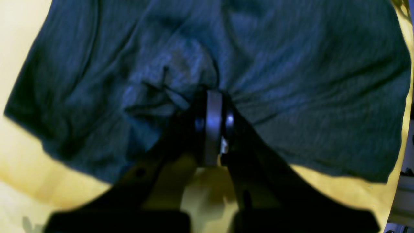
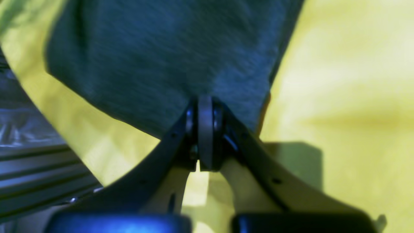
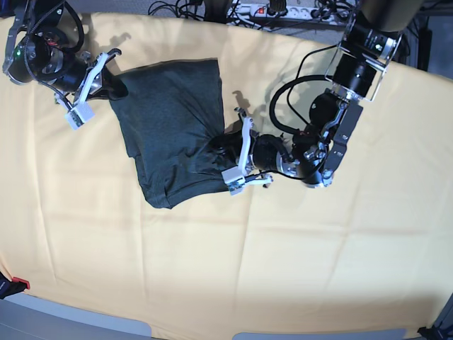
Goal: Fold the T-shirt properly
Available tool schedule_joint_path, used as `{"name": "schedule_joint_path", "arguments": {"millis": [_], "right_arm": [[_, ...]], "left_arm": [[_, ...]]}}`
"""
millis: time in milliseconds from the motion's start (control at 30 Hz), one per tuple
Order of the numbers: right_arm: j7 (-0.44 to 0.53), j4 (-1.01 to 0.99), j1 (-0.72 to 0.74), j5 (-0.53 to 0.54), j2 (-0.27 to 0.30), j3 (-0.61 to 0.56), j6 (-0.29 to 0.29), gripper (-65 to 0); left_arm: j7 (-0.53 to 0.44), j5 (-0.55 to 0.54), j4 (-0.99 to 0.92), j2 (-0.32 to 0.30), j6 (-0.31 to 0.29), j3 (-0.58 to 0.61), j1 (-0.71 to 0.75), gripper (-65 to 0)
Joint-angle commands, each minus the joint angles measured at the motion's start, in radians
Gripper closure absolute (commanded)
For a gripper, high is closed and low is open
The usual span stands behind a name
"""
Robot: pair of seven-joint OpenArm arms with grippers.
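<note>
T-shirt [image 3: 170,134] on yellow cloth [image 3: 283,255], left gripper [image 3: 225,150] and right gripper [image 3: 113,83] pinching opposite edges

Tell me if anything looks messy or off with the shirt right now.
The T-shirt lies skewed on the yellow cloth, bunched and wrinkled where the left gripper pinches it; the right gripper clamps its far corner. No damage shows.

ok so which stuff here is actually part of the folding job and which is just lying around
Part of the job:
- T-shirt, partly folded on the yellow cloth
- left end effector, shut on the T-shirt
- right end effector, shut on the T-shirt

Just lying about:
- yellow cloth covering the table
- power strip and cables past the far edge
</note>
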Motion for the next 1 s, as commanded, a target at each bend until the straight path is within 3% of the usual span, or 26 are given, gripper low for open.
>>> {"name": "schedule_joint_path", "arguments": {"millis": [0,100,267,433,533,667,767,967], "right_arm": [[0.014,0.016,0.005,0.018,0.012,0.006,0.005,0.0],[0.016,0.016,0.005,0.022,0.012,0.006,0.005,0.0],[0.016,0.016,0.005,0.022,0.012,0.006,0.005,0.0],[0.016,0.016,0.005,0.023,0.012,0.006,0.005,0.0],[0.016,0.016,0.005,0.027,0.012,0.006,0.005,0.0],[0.016,0.016,0.005,0.029,0.012,0.006,0.005,0.0],[0.017,0.016,0.006,0.030,0.012,0.006,0.005,0.0],[0.031,0.016,0.005,0.029,0.012,0.006,0.005,0.0]], "left_arm": [[0.029,0.014,0.011,-0.013,0.004,-0.005,-0.013,0.0],[0.079,-0.019,0.013,-0.042,0.013,-0.006,-0.011,0.0],[0.188,-0.221,0.043,-0.085,0.013,-0.007,-0.012,0.0],[0.196,-0.349,0.115,-0.105,-0.006,-0.019,-0.014,0.0],[0.135,-0.318,0.141,-0.102,-0.006,-0.058,-0.014,0.0],[-0.018,-0.132,0.139,-0.099,-0.006,-0.084,-0.014,0.0],[-0.077,-0.018,0.134,-0.093,-0.006,-0.082,-0.014,0.0],[-0.148,0.047,0.079,-0.040,-0.006,-0.082,-0.014,0.0]]}}
